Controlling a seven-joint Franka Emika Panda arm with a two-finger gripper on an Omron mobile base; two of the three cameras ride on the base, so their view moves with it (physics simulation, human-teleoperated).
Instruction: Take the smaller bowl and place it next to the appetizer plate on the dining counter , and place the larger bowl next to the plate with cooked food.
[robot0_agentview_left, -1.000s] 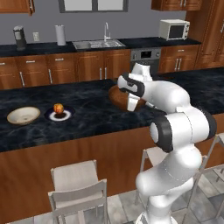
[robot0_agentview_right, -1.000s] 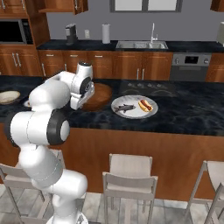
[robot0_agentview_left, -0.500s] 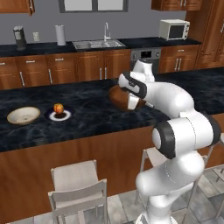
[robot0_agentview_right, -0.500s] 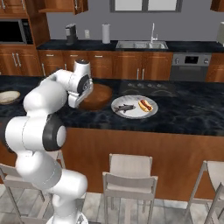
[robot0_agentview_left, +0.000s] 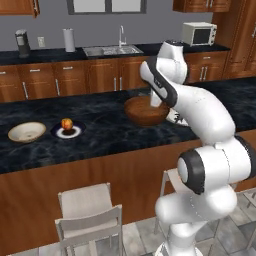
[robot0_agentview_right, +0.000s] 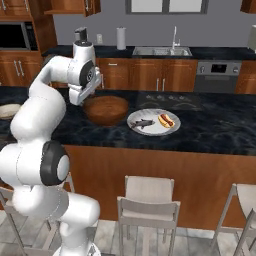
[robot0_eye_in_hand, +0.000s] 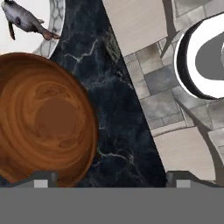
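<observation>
On the black marble worktop (robot0_agentview_left: 110, 135) of the dining counter, the larger bowl (robot0_agentview_left: 146, 110) of dark reddish wood is sitting upright and free, just beside the plate with cooked food (robot0_agentview_right: 153, 121), their rims close or touching. That plate is carrying a dark fish (robot0_agentview_right: 142, 123) and a hot dog (robot0_agentview_right: 166, 120). The robot's gripper (robot0_agentview_right: 82, 97) is hovering just above the bowl's rim on the side away from the plate, its jaws standing spread wide and gripping nothing. In the hand view, the bowl (robot0_eye_in_hand: 43, 120) is lying to one side below the wide-parted finger tips (robot0_eye_in_hand: 40, 179), with one tip over its edge and the other over the counter's edge and the floor tiles; a corner of the plate with the fish (robot0_eye_in_hand: 26, 19) is showing beyond the bowl. Well apart from the wooden bowl, along the same worktop, the appetizer plate (robot0_agentview_left: 67, 132) is bearing a small orange-red ball, and the smaller bowl (robot0_agentview_left: 27, 132), cream-white and shallow, is resting just beside it on the far side from the wooden bowl. Pale stools (robot0_agentview_left: 90, 216) are standing in front of the counter.
</observation>
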